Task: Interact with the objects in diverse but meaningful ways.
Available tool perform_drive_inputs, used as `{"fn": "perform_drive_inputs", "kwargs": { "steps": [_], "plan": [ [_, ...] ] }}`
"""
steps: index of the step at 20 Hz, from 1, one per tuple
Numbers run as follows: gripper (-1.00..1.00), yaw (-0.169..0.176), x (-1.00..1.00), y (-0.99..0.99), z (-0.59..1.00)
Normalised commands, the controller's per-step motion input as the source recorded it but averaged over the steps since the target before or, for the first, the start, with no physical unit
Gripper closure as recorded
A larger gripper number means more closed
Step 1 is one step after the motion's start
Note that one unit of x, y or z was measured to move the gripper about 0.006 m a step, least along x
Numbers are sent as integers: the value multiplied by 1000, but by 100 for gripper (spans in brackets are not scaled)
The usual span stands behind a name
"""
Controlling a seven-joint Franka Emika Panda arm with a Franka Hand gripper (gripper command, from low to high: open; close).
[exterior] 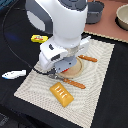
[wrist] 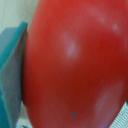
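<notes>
Orange ridged biscuit block [exterior: 61,94] nearest, on near part of woven mat [exterior: 102,75]. Far left off mat: white-blue fish [exterior: 13,74]; yellow red-marked packet [exterior: 38,38] further back. Mid-mat: arm hunched low over wooden disc [exterior: 78,67], gripper [exterior: 54,75] hidden beneath. Red tomato [wrist: 75,65] fills wrist view, teal finger pad [wrist: 11,75] touching its side. Looks light, smooth, slippery; best pinched across widest part. Jaw spread: cannot tell. Far right: dark grey two-handled pot [exterior: 94,11].

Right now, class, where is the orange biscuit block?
In the exterior view, the orange biscuit block lies on the near part of the striped mat, in front of the robot arm.
</notes>
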Motion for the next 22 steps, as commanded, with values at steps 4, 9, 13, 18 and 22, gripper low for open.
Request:
{"fn": "perform_drive_inputs", "kwargs": {
  "steps": [4, 9, 13, 18, 22],
  "plan": [
    [100, -1, -244, 139, 14],
    [100, 0, -577, 273, 781],
    [100, -6, -339, 416, 1000],
    [100, -3, -21, 534, 1000],
    [100, -1, 79, 709, 726]
  ]
}}
